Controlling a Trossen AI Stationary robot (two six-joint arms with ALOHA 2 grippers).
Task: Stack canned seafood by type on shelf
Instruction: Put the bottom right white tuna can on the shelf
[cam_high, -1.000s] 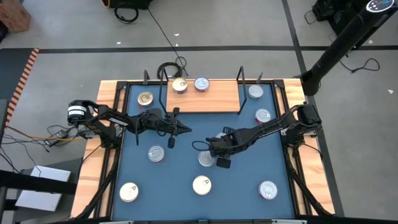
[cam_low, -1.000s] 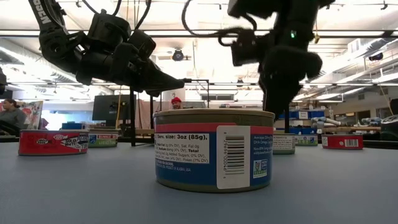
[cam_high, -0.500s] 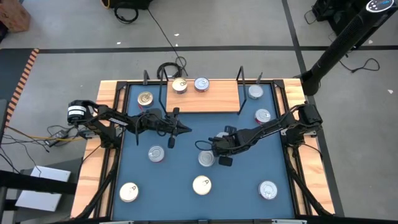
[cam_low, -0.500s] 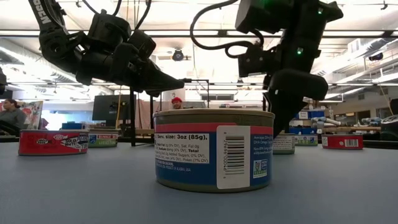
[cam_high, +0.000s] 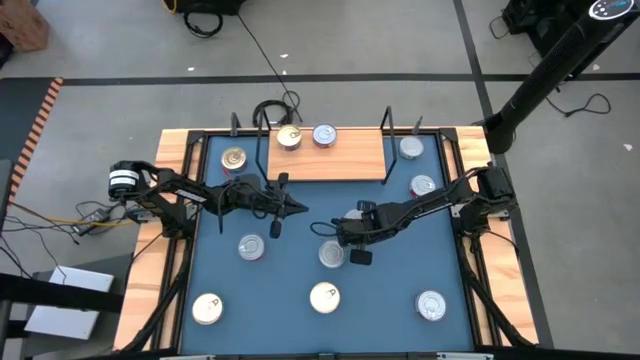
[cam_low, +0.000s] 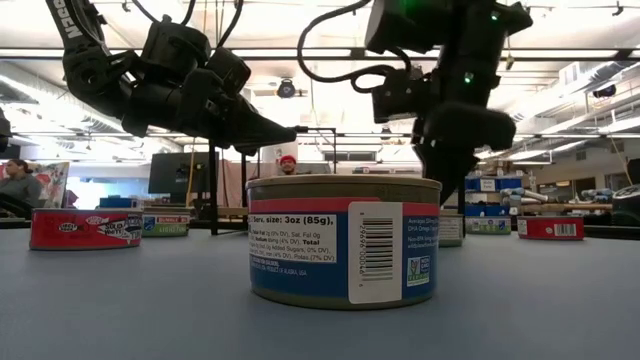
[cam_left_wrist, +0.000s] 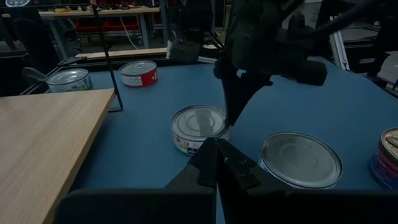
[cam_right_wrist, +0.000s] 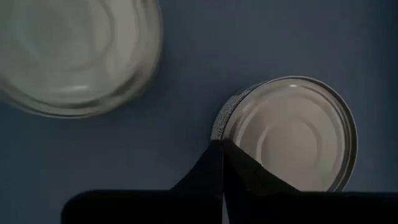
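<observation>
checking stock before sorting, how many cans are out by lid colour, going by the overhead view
silver-top cans: 7
gold or pale gold-top cans: 4
total: 11

Two cans (cam_high: 305, 136) sat on the shelf (cam_high: 340, 158); two more (cam_high: 417, 167) lay right of it; one (cam_high: 233, 158) lay left.

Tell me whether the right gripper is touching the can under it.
Cannot tell. In the right wrist view the shut right gripper overlaps the rim of the can, but height is unclear; the low view hides the tip behind a nearer can.
</observation>
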